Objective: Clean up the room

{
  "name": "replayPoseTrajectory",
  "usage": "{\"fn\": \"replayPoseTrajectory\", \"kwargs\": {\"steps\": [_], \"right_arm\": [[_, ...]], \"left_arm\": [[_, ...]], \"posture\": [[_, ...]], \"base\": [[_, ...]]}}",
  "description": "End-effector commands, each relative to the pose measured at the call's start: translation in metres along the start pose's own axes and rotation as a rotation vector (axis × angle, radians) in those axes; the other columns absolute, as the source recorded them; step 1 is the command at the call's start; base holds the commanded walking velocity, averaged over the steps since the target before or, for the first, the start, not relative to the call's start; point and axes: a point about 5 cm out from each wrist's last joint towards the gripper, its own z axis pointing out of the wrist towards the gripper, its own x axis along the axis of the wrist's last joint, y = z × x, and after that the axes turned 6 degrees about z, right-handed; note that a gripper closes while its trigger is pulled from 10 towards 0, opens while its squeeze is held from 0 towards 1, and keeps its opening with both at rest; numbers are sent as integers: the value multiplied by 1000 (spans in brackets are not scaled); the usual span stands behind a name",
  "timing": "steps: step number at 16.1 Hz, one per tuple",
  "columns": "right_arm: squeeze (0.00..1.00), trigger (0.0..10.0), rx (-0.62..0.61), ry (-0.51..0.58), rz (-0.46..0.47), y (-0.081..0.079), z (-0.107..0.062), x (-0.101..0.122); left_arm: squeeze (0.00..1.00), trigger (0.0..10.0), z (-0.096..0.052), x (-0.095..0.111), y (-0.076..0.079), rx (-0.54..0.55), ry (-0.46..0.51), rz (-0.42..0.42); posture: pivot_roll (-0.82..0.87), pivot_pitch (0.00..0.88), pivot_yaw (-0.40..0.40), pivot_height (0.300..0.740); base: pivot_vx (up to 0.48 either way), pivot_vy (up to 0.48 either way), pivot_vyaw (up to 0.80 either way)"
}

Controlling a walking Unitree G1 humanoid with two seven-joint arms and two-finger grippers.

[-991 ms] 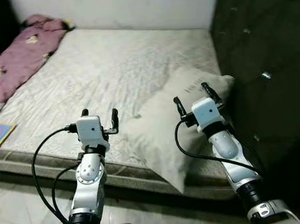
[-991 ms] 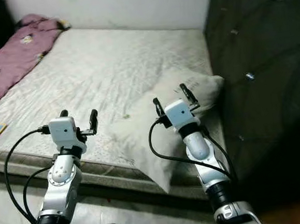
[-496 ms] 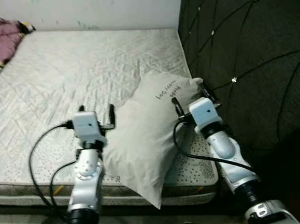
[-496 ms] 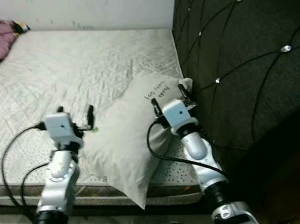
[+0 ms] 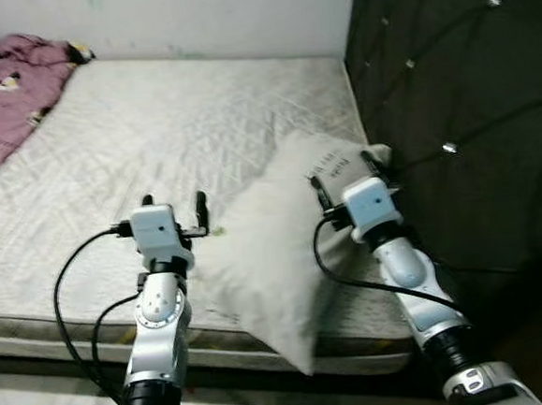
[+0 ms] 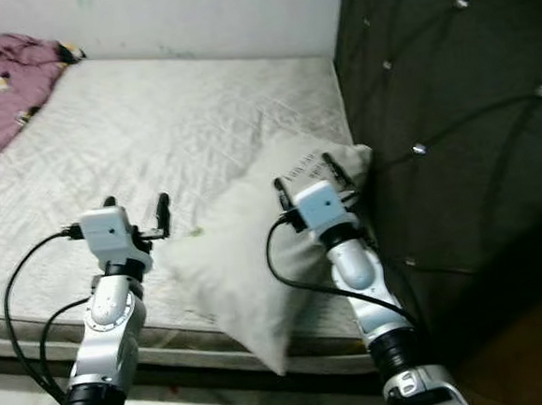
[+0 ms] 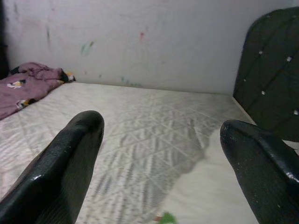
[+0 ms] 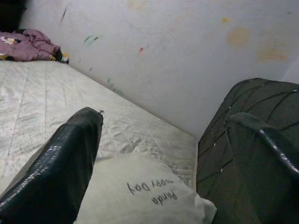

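While both my end effectors, left [image 5: 174,203] and right [image 5: 343,166], hover released, the rumpled off-white pillow [image 5: 275,249] at frame centre and crumpled purple blanket [image 5: 9,96] upper left await tidying.

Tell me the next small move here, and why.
Probably ease both arms forward and down onto the pillow. The left gripper and right gripper are open, hovering at either side of it, and it lies crooked over the mattress edge.
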Motion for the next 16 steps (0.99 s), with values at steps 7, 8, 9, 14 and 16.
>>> {"fn": "replayPoseTrajectory", "kwargs": {"steps": [7,8,9,14,16], "right_arm": [[0,10000,22,12,15,-7,5,4],[0,10000,24,9,15,-7,5,4],[0,10000,21,-3,38,-7,5,2],[0,10000,20,8,24,-7,6,3],[0,10000,19,11,26,-8,7,4]], "left_arm": [[0,10000,-1,-2,-11,39,-12,26],[0,10000,0,-2,-12,41,-13,27],[0,10000,0,-2,-12,43,-13,28],[0,10000,0,-2,-15,82,-14,44],[0,10000,1,-3,-16,87,-17,44]], "posture": [[42,0,9,740],[43,0,9,740],[43,0,9,740],[45,0,11,740],[45,0,11,740]], "base": [[0,272,0],[0,0,0],[0,0,-544],[0,0,-800],[0,0,-253]]}}
